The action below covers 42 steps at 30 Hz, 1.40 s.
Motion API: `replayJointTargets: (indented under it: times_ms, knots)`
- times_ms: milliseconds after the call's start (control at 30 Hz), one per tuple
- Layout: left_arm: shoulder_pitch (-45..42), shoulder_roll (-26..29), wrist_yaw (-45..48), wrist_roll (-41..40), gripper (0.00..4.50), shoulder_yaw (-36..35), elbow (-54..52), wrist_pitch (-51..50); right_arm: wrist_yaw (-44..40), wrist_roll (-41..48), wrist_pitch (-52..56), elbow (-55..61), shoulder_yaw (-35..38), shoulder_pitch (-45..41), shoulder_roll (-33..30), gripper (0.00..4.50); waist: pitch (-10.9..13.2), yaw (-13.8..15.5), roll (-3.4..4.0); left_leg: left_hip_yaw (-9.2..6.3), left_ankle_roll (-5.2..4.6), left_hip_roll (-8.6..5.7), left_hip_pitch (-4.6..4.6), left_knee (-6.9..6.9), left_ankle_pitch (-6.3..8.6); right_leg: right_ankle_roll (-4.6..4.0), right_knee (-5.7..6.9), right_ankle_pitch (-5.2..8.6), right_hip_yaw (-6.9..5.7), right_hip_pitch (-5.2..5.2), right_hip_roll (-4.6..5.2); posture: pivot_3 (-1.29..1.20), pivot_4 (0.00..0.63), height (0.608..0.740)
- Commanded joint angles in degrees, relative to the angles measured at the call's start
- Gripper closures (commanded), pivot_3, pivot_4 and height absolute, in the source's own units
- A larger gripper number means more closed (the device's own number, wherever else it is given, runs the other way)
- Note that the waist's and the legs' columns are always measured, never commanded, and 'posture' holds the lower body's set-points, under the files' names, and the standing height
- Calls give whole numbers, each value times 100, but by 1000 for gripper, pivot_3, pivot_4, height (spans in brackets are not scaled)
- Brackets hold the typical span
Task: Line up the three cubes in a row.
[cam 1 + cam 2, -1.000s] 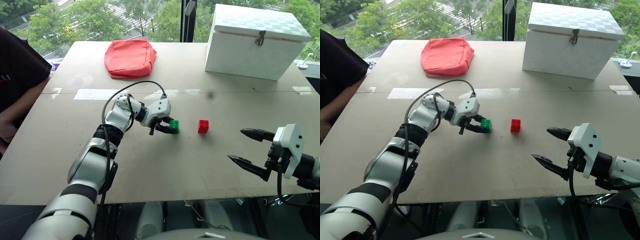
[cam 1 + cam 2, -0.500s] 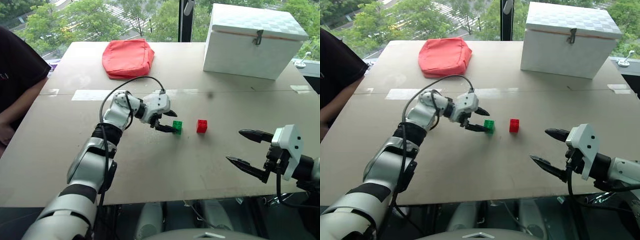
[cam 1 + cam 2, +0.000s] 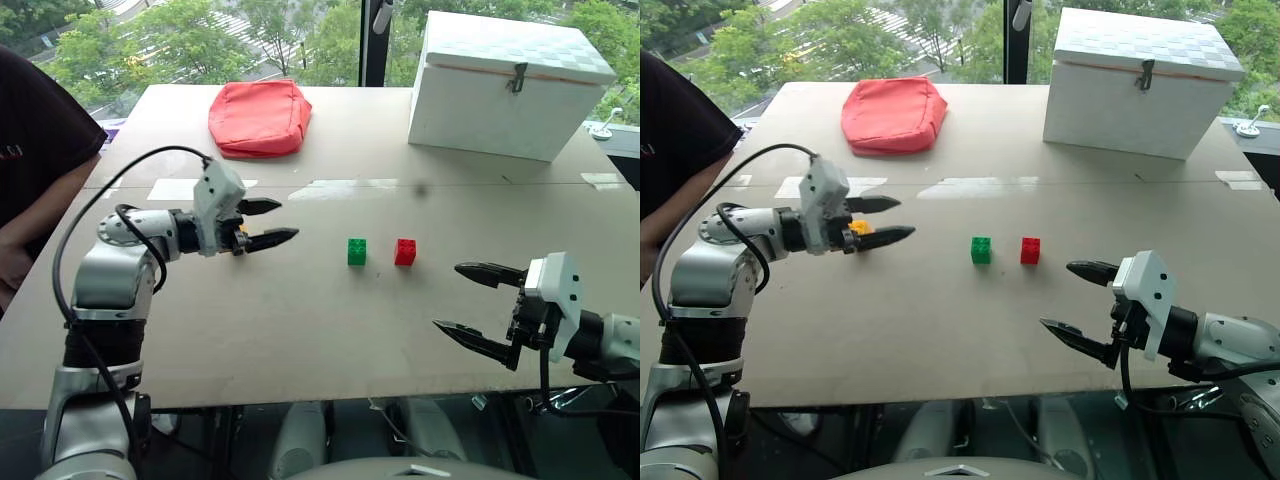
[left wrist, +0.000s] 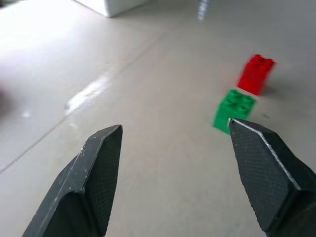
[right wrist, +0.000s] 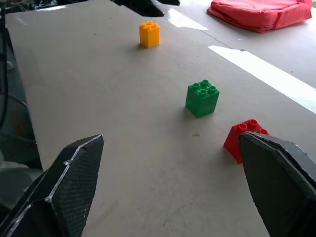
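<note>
Three cubes: green cube (image 3: 357, 251), red cube (image 3: 405, 251) paired; yellow cube (image 3: 861, 228) apart beneath left tool (image 3: 268, 222). Left tool part open, right wide, both empty; right tool (image 3: 474, 305) idle. Risk: careless descent knocks yellow.

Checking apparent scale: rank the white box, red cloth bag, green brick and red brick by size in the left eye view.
1. white box
2. red cloth bag
3. green brick and red brick: alike, no ranking.

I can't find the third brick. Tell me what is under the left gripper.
A yellow brick sits on the table below the left gripper, whose open fingers cover most of it in the head views. How high the fingers hang above it cannot be told.
</note>
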<state>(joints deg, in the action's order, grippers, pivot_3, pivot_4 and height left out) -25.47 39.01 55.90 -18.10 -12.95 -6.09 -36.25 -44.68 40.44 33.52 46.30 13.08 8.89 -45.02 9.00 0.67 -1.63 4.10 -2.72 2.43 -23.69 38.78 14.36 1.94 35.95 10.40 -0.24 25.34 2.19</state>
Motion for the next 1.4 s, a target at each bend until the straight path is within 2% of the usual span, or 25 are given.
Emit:
replayJointTargets:
  times_ms: [33, 300, 467, 633, 667, 733, 767, 833, 867, 967, 1133, 1267, 1333, 1400]
  knots:
    - [475, -577, -1701, 119, 1033, -540, -908, -798, -30, -28, -267, -19, -194, -334, 122, 0, -1, 4, -2, -1, 0, -1, 0, 0, 0, 1, -1, -1, 0, -1, 0, 0, 150, 740]
    - [832, -1240, -3672, 694, 1033, -474, -1497, -1503, -142, 39, -218, -183, -525, -809, 138, 0, -6, 24, -11, -8, 1, -11, 0, 0, 0, -3, 1, -2, -7, -3, -2, 0, 150, 740]
    - [838, -1627, -4225, 834, 1033, -329, -1444, -1483, -179, 114, -133, -218, -511, -928, 56, 0, -7, 15, -14, -3, 1, -14, 0, 0, 0, -20, -1, -14, -1, -3, 0, 0, 150, 740]
    - [787, -1900, -4678, 1054, 1033, -162, -911, -1084, -220, 116, -107, -247, -522, -971, -17, 0, -8, 15, -14, -4, 1, -15, 1, 0, 0, -22, 1, -14, -5, -3, -2, 0, 150, 740]
    - [809, -1924, -4715, 1078, 1556, -160, -842, -994, -229, 116, -108, -248, -523, -963, -26, 0, -8, 15, -13, -4, 1, -15, 0, 0, 0, -22, 0, -14, -4, -3, -2, 0, 150, 740]
    - [847, -1928, -4738, 1108, 2130, -164, -694, -799, -236, 104, -116, -258, -506, -949, -40, 0, -8, 14, -14, -4, 1, -15, -1, 0, 0, -22, 0, -14, -4, -2, -2, 0, 150, 740]
    - [861, -1911, -4716, 1104, 2804, -154, -632, -721, -238, 101, -117, -263, -493, -943, -43, 0, -8, 13, -14, -4, 1, -15, -1, 0, 0, -22, 0, -14, -4, -2, -2, 0, 150, 740]
    - [864, -1859, -4633, 1083, 3214, -131, -504, -493, -236, 86, -125, -268, -472, -923, -46, 0, -8, 14, -13, -4, 1, -14, 0, 0, 0, -23, 0, -15, -4, -2, -2, 0, 150, 740]
    - [877, -1763, -4521, 1086, 3207, -94, -441, -363, -224, 74, -123, -256, -471, -912, -48, 0, -8, 15, -14, -4, 1, -14, 0, 0, 0, -23, 0, -15, -5, -2, -2, 0, 150, 740]
    - [890, -1426, -3634, 679, 3207, -119, -269, 142, -193, 64, -121, -192, -462, -867, -51, 0, -8, 13, -14, -3, 1, -14, 0, 0, 0, -24, 0, -14, -5, -2, -2, 0, 150, 740]
    - [467, -425, -690, -60, 3207, 442, 483, 1280, -202, 6, -202, -210, -441, -799, -61, 0, -8, 28, -12, -1, 2, -10, -3, 0, 0, -26, -1, -14, -8, 2, 2, 0, 150, 740]
    - [-685, 283, 2273, 68, 3207, 1440, 2368, 2374, -148, -20, -223, -158, -392, -728, -49, 0, -9, 38, -11, 15, 2, -16, -6, 7, 0, -23, -4, -11, -20, -1, 5, 0, 150, 740]
    - [-1336, 292, 3137, 292, 3207, 1811, 3363, 2955, -139, 2, -207, -96, -361, -673, -65, 0, -9, 15, -11, 13, 1, -17, -9, 7, 1, -21, -8, -10, -18, -1, 5, 0, 150, 740]
    - [-1928, 115, 3489, 609, 3207, 2075, 4303, 3599, -141, -49, -222, -70, -343, -624, -101, 0, -8, 20, -12, 15, -3, -20, -11, 7, 3, -26, -6, -13, -16, -1, 4, 0, 150, 740]
